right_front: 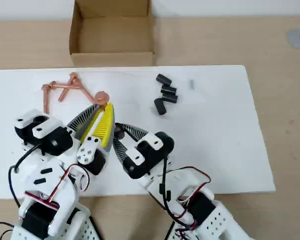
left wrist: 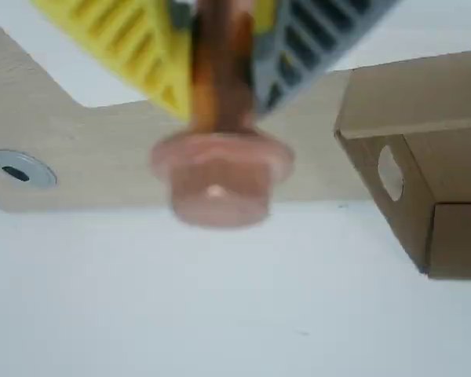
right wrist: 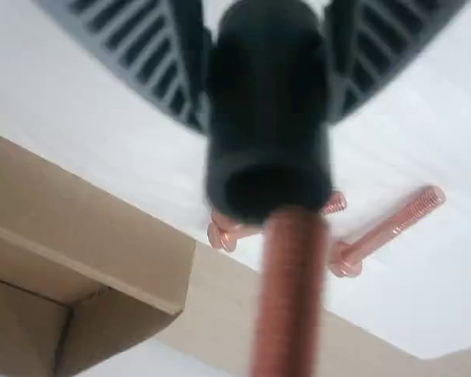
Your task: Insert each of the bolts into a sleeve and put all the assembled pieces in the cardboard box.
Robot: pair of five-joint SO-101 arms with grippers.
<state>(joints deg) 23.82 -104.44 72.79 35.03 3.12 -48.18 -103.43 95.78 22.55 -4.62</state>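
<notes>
- The wooden table [right_front: 280, 100] is carrying everything, and a white mat [right_front: 215, 140] is lying across most of it.
- The cardboard box [right_front: 112, 59] is sitting open on the bare wood just beyond the mat's far edge, toward the left arm's side.
- The left gripper [right_front: 103, 104], with one yellow and one grey finger, is hovering over the mat near its far edge, its claw clamping a copper bolt [left wrist: 220, 177] by the shaft.
- That bolt's long axis is running along the fingers. Its flanged head is sticking out past the fingertips toward the box, and its threaded end is pointing back toward the right arm.
- The right gripper [right_front: 116, 133] is sitting just beside the left one, its dark fingers pinching a black sleeve [right wrist: 268, 118] around the middle.
- The sleeve's open bore is facing the bolt's threaded end, which is meeting its mouth. How far the thread is reaching inside cannot be told.
- Several loose bolts [right_front: 62, 90] are lying crossed in a heap on the mat in front of the box, pointing various ways.
- Four loose sleeves [right_front: 165, 94] are lying on their sides in a close cluster, well apart from the heap of bolts.
</notes>
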